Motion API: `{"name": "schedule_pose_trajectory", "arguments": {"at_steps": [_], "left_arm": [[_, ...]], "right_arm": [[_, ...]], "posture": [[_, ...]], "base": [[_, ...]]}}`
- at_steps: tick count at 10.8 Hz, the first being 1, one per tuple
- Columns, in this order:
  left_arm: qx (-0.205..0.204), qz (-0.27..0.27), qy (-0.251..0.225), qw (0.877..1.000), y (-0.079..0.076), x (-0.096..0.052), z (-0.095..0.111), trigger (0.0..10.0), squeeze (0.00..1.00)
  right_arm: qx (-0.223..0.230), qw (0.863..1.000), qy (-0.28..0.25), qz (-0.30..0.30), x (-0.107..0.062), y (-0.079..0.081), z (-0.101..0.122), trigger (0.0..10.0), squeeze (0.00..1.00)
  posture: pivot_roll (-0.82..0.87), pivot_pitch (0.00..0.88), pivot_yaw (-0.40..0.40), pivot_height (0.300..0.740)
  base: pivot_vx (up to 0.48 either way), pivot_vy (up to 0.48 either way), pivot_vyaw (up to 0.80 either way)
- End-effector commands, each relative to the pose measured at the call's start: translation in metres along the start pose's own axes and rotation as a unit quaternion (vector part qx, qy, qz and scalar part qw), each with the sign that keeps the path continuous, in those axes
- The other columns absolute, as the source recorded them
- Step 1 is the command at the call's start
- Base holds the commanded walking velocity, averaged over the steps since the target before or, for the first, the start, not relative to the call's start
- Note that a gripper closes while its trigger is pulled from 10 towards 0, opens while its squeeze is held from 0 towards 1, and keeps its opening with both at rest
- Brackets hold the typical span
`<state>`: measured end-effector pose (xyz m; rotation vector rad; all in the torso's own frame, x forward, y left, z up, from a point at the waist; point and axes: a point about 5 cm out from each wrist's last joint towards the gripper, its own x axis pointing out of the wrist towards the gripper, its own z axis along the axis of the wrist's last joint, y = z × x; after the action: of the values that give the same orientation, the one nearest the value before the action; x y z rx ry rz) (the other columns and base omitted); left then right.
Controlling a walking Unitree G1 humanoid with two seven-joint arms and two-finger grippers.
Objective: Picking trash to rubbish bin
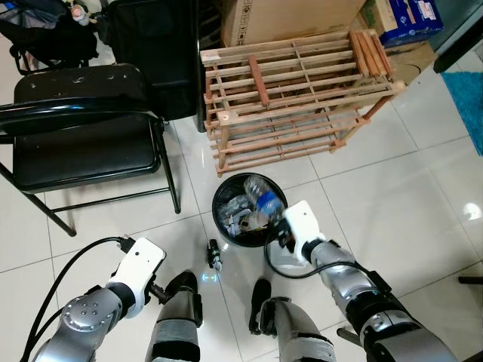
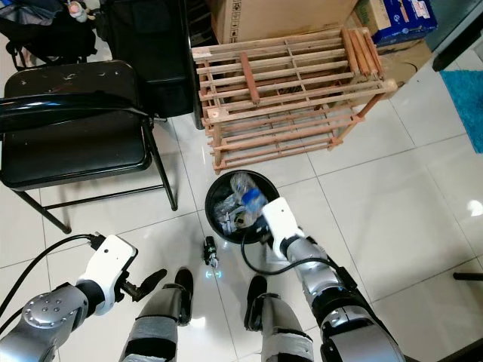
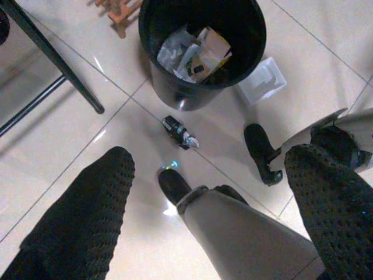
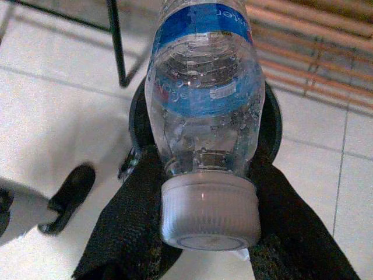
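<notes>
- The left gripper (image 3: 204, 216) hangs low by the robot's left leg, above the tiled floor (image 1: 392, 188); its two black fingers (image 3: 81, 221) stand wide apart with nothing between them.
- A small dark piece of litter (image 1: 215, 255) lies on the floor just ahead of the robot's feet, close beside the bin but apart from it.
- A clear plastic tray (image 3: 262, 80) lies on the floor next to the bin, on the robot's right.
- The right gripper (image 4: 204, 239) is clamped on a bottle (image 4: 204, 87) at its neck, just above the white cap (image 4: 208, 213). The bottle is clear with a blue label.
- The bottle (image 1: 266, 200) is held over the right rim of the bin (image 1: 220, 197), a round black one already holding crumpled wrappers and paper.
- Beyond the bin stands a wooden rack (image 1: 294, 98), with cardboard boxes (image 1: 287, 19) behind it.
- To the left is a black folding chair (image 1: 75, 128).
</notes>
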<state>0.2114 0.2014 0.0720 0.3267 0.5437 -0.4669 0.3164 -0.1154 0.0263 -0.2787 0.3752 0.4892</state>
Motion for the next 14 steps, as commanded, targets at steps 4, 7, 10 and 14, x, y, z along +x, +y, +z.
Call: {"name": "schedule_pose_trajectory", "arguments": {"at_steps": [4, 7, 10, 14], "left_arm": [[-0.003, -0.018, 0.017, 1.000, -0.007, -0.002, -0.009, 10.0, 0.00], [-0.005, -0.020, 0.015, 1.000, -0.010, 0.000, -0.008, 10.0, 0.00], [-0.006, -0.023, 0.017, 1.000, -0.012, 0.000, -0.009, 10.0, 0.00], [-0.005, -0.023, 0.019, 1.000, -0.012, 0.001, -0.011, 10.0, 0.00]], "right_arm": [[-0.005, 0.999, 0.040, 0.029, 0.001, 0.020, -0.014, 10.0, 0.00], [-0.024, 0.999, 0.035, 0.020, 0.003, 0.020, -0.011, 10.0, 0.00], [0.003, 1.000, -0.018, -0.009, 0.006, 0.013, 0.005, 10.0, 0.00], [0.016, 1.000, -0.024, -0.010, 0.005, 0.011, 0.005, 10.0, 1.00]], "posture": [[0.50, 0.475, -0.119, 0.740], [0.49, 0.472, -0.122, 0.740], [0.49, 0.472, -0.123, 0.740], [0.49, 0.472, -0.123, 0.740]], "base": [[0.000, 0.000, 0.00], [0.000, 0.000, 0.00], [0.000, 0.000, 0.00], [0.000, 0.000, 0.00]]}}
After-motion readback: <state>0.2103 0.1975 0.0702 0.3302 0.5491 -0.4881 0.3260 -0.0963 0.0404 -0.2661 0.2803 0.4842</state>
